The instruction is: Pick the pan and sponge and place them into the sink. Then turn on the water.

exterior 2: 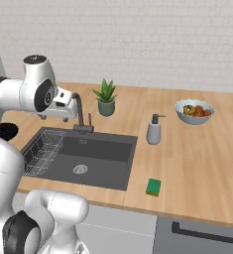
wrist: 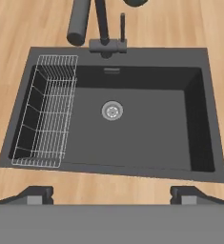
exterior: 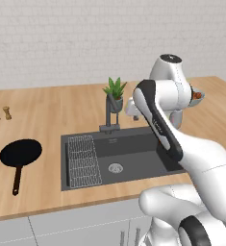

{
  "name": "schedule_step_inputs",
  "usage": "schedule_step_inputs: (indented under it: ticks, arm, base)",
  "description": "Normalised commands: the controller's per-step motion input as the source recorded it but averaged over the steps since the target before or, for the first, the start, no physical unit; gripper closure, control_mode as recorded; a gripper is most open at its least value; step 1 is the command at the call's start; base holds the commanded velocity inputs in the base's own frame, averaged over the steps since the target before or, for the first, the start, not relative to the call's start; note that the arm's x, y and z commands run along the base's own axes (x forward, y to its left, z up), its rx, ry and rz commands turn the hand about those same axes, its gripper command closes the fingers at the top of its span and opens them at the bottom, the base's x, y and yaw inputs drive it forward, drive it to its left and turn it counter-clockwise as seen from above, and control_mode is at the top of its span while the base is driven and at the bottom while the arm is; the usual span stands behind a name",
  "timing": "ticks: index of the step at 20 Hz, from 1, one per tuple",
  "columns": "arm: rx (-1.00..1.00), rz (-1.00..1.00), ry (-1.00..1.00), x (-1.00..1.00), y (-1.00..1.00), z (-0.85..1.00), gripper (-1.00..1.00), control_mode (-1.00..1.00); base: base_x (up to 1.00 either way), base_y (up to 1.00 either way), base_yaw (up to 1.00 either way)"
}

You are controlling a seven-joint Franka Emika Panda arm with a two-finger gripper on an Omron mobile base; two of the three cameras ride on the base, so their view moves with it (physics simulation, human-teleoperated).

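Directly below the spread, empty jaws lies the sink (wrist: pixel 132 143), pan (exterior: pixel 20 153) far left.

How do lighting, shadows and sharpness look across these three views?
Left base view: flat, even light, no glare, no visible shadow beside the pan. Right base view: equally soft, and the sponge reads slightly blurred. Hand view: sharp enough to resolve the wire rack inside the sink; its walls shade darker than the floor.
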Motion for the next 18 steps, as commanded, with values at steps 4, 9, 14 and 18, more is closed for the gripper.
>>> schedule_step_inputs:
  ticks: [4,9,14,18]
  arm:
    - [0.00,0.00,0.01,-0.23,0.76,-0.28,-1.00,-1.00]
    - [0.00,0.00,0.09,-0.08,0.82,-0.27,-1.00,-1.00]
    - [0.00,0.02,0.18,0.00,0.99,-0.21,-1.00,-1.00]
    - [0.00,0.00,0.34,0.02,1.00,-0.24,-1.00,-1.00]
  base:
    - [0.00,0.00,0.00]
    - [0.00,0.00,0.00]
    - [0.00,0.00,0.00]
    - [0.00,0.00,0.00]
